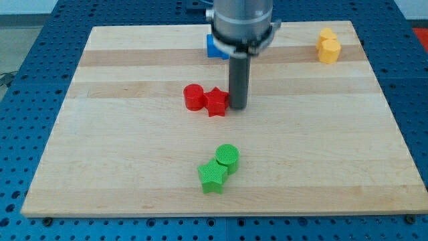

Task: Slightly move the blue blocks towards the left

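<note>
A blue block (213, 46) lies near the view's top centre, mostly hidden behind the arm's grey body, so its shape cannot be made out. My tip (239, 107) rests on the board just right of the red star (217, 102), close to it or touching. A red cylinder (194, 96) sits against the star's left side. The tip is well below the blue block in the view.
A green cylinder (227, 156) and a green star (212, 176) sit together near the view's bottom centre. Two yellow blocks (328, 45) sit at the view's top right. The wooden board (120, 154) ends at a blue perforated table.
</note>
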